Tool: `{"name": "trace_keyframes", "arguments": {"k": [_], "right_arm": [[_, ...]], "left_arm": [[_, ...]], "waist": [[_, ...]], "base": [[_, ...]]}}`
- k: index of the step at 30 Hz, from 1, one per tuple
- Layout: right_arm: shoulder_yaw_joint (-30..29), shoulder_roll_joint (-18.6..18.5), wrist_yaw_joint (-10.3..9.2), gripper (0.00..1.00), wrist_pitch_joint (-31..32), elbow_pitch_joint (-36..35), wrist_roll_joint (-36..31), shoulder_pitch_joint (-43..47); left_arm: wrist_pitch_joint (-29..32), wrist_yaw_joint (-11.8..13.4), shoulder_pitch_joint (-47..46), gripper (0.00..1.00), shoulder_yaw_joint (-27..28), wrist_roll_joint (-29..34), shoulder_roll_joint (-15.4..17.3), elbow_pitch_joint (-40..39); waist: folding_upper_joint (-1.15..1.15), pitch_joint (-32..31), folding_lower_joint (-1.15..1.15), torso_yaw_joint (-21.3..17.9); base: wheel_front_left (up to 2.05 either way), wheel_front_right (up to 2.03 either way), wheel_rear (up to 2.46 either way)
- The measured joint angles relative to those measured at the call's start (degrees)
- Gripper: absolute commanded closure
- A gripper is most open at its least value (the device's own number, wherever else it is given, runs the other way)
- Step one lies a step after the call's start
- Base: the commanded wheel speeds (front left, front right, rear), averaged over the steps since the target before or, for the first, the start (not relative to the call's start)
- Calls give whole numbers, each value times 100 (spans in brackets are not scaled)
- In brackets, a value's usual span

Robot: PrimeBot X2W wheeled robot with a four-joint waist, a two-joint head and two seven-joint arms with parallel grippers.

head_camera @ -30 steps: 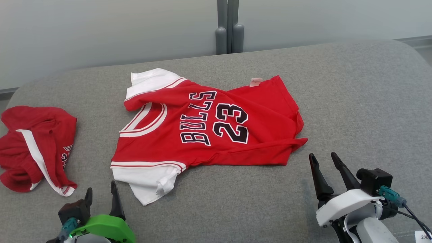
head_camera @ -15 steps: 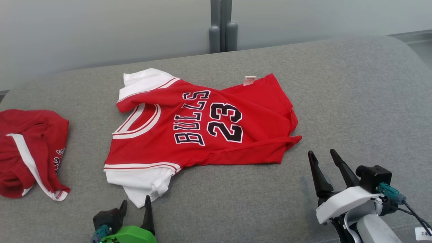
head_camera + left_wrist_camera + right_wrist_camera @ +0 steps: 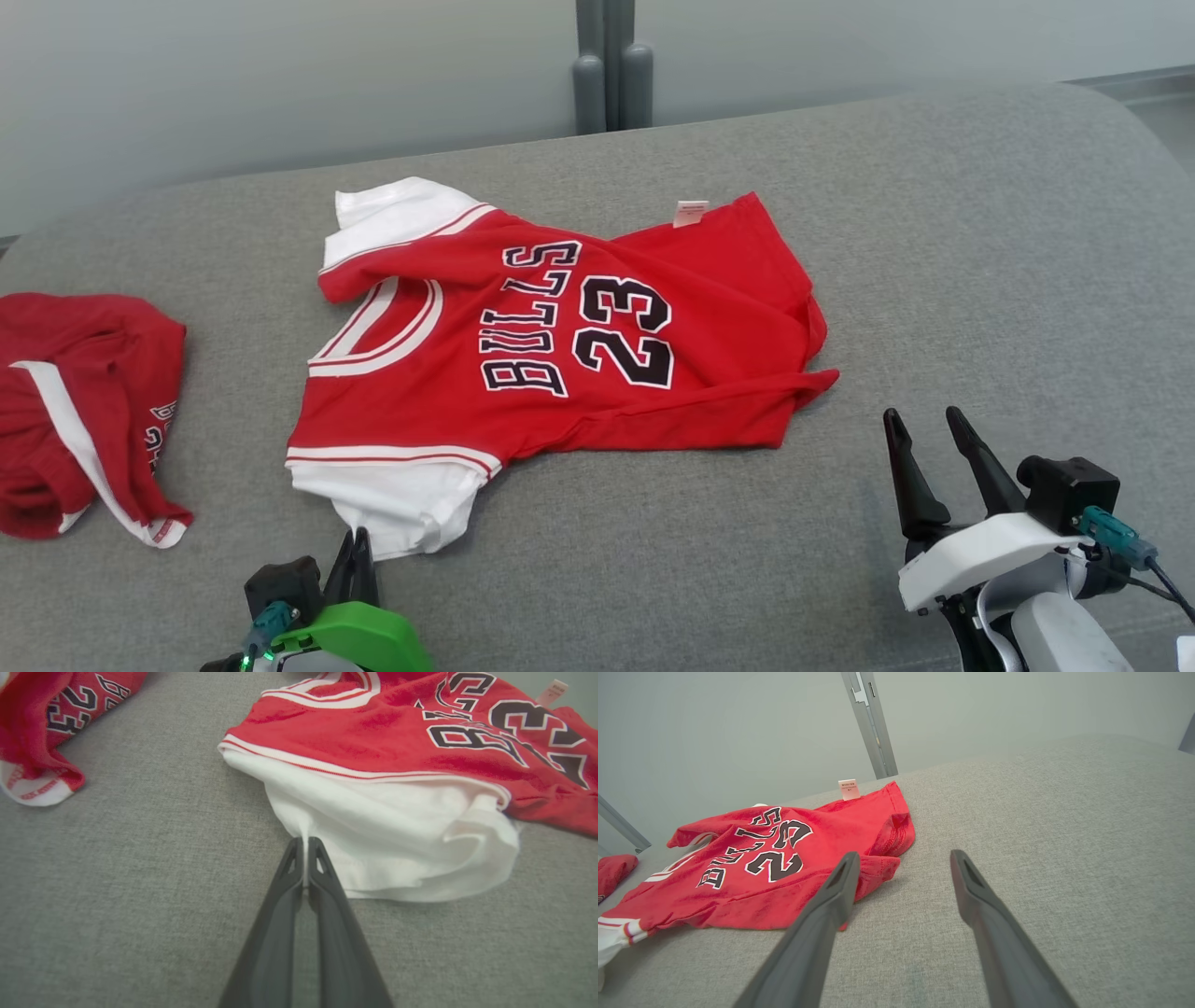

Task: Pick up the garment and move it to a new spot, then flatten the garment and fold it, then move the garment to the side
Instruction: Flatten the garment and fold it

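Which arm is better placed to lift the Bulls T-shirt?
Left. The left claw is shut on the white sleeve of the Bulls T-shirt; the right claw stands open, apart from the red hem.

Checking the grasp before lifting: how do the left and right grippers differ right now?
The left gripper is shut; the right gripper stands open. The left pinches the white sleeve of the garment; the right holds nothing, apart from the cloth. The left has a green housing, the right a white one. Both have long dark fingers, low over the grey cushion.
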Motion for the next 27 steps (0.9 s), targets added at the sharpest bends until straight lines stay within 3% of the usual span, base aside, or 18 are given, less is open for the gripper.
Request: {"name": "trace_keyframes", "arguments": {"k": [7,8,9,10,19,27], "right_arm": [[-162,116,0,0,0,-49,-60,80],[-169,138,0,0,0,-58,-68,80],[-169,138,0,0,0,-58,-68,80],[-208,168,0,0,0,-64,-107,80],[-427,221,0,0,0,-16,-208,165],[-722,174,0,0,0,124,-382,124]], "left_arm": [[-1,-71,27,100,156,412,3,-108],[-1,-78,52,94,167,414,3,-68],[-1,-78,52,32,167,414,3,-68],[0,-85,102,0,192,415,2,-73],[-1,-13,312,0,403,587,3,-700],[-1,-12,443,0,387,822,7,-1388]], "waist": [[0,-20,0,568],[0,-26,0,644],[0,-26,0,644],[0,-39,0,783],[0,-141,0,1187],[0,-174,0,1210]], "base": [[0,0,0],[0,0,0],[0,0,0],[0,0,0],[0,0,0],[0,0,0]]}}
